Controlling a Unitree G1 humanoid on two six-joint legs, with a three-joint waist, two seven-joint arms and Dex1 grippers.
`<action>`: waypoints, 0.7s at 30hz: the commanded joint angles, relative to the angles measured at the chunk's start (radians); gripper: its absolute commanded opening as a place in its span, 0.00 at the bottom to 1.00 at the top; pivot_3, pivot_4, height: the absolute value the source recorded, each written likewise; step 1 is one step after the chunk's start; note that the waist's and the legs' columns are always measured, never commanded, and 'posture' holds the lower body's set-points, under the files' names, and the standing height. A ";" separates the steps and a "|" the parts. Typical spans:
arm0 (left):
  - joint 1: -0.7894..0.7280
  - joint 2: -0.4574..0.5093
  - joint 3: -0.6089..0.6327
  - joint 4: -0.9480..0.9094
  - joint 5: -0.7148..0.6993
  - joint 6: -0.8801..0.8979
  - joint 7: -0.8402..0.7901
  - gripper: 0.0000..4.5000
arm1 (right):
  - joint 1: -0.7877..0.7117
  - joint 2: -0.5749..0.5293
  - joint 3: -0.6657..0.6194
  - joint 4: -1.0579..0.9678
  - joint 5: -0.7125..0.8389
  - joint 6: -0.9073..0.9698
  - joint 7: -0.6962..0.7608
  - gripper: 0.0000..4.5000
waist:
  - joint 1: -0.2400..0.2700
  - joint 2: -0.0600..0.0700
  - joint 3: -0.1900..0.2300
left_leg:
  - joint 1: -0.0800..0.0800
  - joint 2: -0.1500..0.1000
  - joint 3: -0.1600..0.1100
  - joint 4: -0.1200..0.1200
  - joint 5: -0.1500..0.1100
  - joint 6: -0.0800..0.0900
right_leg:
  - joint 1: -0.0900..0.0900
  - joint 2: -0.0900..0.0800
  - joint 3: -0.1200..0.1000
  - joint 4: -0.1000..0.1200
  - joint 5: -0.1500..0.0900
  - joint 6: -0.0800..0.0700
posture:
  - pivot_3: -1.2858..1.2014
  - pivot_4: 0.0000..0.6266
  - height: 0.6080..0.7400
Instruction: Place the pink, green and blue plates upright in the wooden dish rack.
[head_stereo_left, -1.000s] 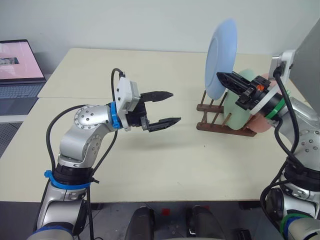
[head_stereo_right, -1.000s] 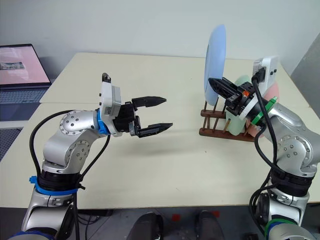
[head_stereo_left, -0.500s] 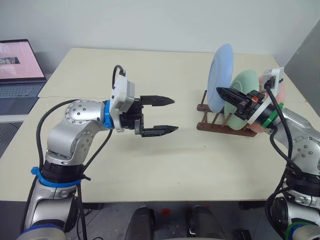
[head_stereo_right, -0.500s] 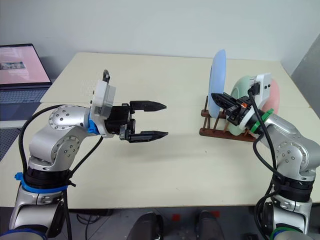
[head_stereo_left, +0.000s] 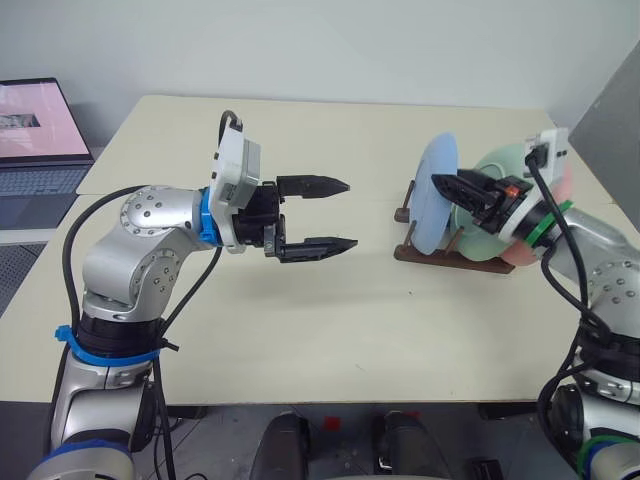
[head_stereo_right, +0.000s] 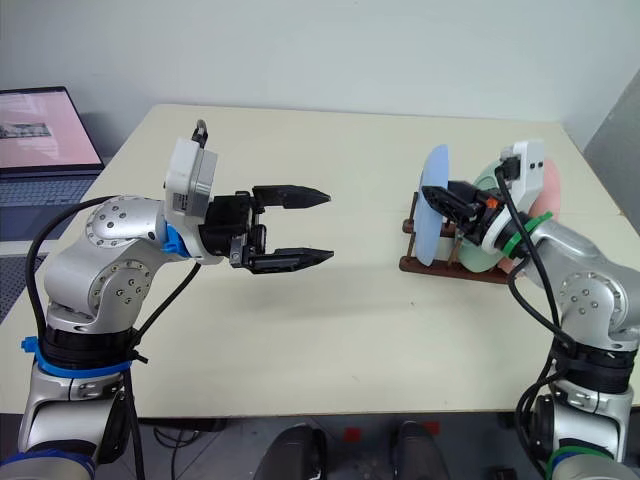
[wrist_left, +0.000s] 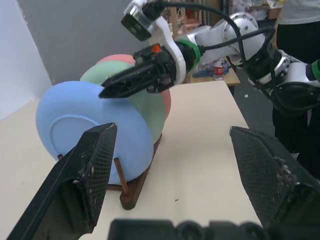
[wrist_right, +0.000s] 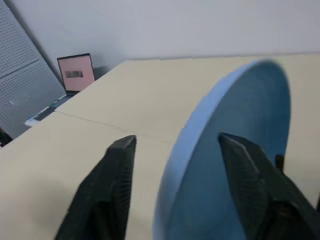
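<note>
A wide, pale cream rectangular table (head_stereo_left: 330, 330) has a thin seam running across its top. Off its far left corner, apart from it, an open laptop (head_stereo_left: 35, 150) with a pink-lit screen and grey keyboard sits. Beyond the table rises a plain light grey wall (head_stereo_left: 320, 45).

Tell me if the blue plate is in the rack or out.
In: the blue plate stands on edge in the wooden dish rack, to the left of the green plate.
</note>
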 joint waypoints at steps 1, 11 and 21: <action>-0.004 0.006 0.003 -0.012 0.015 -0.022 0.002 0.87 | -0.057 -0.064 -0.002 -0.044 -0.047 -0.079 0.015 0.90 | 0.000 0.000 0.000 | 0.000 0.000 0.000 0.000 0.000 0.000 | -0.001 0.000 0.000 0.000 0.000 0.000 | 0.52 0.24 0.99; 0.036 0.005 -0.011 -0.019 0.079 -0.053 0.021 0.87 | 0.014 -0.398 -0.003 0.037 -0.202 -0.232 0.245 0.99 | 0.004 0.000 0.000 | -0.004 0.000 0.001 0.000 0.000 0.000 | -0.003 0.000 0.000 -0.002 0.000 0.000 | 0.52 0.24 0.99; 0.084 0.020 -0.019 -0.084 0.068 -0.044 0.020 0.87 | 0.263 -0.620 -0.140 -0.027 -0.192 -0.232 0.498 0.91 | 0.002 0.000 0.000 | -0.004 0.000 0.000 0.000 0.000 0.000 | -0.003 0.000 0.000 -0.002 0.000 0.001 | 0.52 0.24 0.99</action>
